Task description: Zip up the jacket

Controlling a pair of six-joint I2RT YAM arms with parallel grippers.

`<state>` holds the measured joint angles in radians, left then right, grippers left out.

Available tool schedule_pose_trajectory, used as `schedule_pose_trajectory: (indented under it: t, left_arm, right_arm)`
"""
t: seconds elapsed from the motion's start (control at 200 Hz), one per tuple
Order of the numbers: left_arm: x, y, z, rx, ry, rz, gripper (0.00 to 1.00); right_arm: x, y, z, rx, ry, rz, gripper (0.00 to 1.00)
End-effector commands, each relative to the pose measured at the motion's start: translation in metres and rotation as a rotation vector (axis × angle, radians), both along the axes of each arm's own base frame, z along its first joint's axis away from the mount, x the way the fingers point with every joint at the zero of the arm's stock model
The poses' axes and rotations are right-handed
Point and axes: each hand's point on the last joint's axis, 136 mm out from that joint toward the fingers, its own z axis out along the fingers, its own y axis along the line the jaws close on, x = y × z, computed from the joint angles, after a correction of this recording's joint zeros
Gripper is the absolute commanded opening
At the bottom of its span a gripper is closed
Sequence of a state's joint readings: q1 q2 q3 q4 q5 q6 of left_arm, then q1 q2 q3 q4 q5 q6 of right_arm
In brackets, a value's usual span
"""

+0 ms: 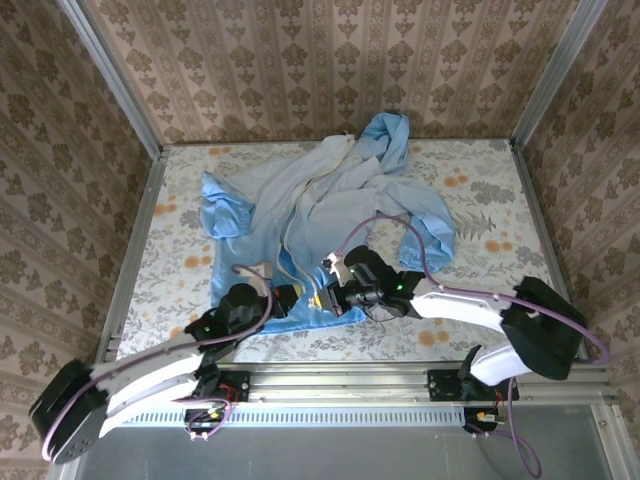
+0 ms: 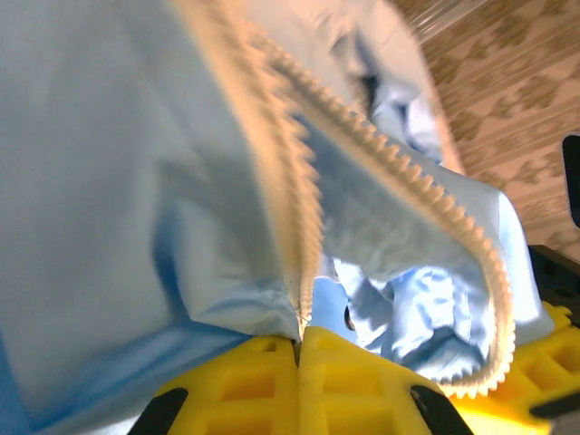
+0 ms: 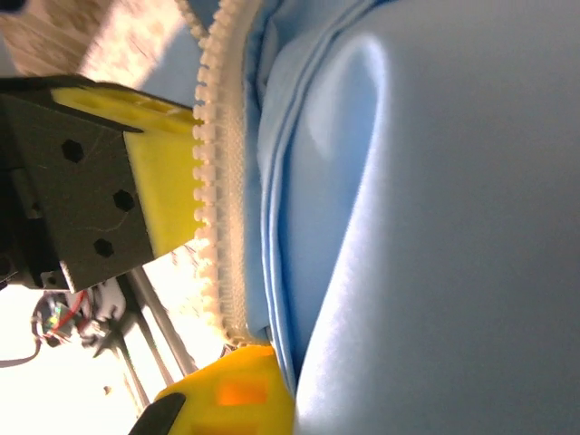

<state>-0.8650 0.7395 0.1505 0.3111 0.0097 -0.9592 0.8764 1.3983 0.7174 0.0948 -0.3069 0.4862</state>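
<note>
Light-blue fabric jacket (image 1: pixel 330 200), crumpled, spread out beyond both claws. Left claw (image 2: pixel 299 337): clenched on the pale zipper strip (image 2: pixel 304 272) at its fingertips. Right claw (image 3: pixel 258 358): clenched on the jacket edge, just beside the left claw.

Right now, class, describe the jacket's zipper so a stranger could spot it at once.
On the table lies a crumpled blue jacket. At its near edge, where the left tool and right tool meet, the zipper starts: a cream strip of teeth, unlike the smooth blue cloth around it.
</note>
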Motion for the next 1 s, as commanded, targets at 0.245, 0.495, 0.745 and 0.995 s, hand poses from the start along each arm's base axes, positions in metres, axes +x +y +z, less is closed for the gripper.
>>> schedule_pose_trajectory:
  t: [0.245, 0.495, 0.745, 0.995]
  left_arm:
    - [-0.015, 0.006, 0.089, -0.119, -0.234, -0.120, 0.00]
    - [-0.016, -0.027, 0.117, -0.155, -0.280, -0.269, 0.00]
    - [-0.012, -0.029, 0.121, -0.161, -0.302, -0.260, 0.00]
    - [-0.015, -0.024, 0.118, -0.149, -0.314, -0.245, 0.00]
  right_arm:
    - [0.011, -0.011, 0.071, 0.011, -0.328, 0.123, 0.00]
    - [0.014, -0.006, 0.091, 0.020, -0.433, 0.171, 0.00]
    - [0.018, -0.004, 0.100, 0.037, -0.451, 0.156, 0.00]
    - [0.021, -0.003, 0.103, 0.055, -0.423, 0.138, 0.00]
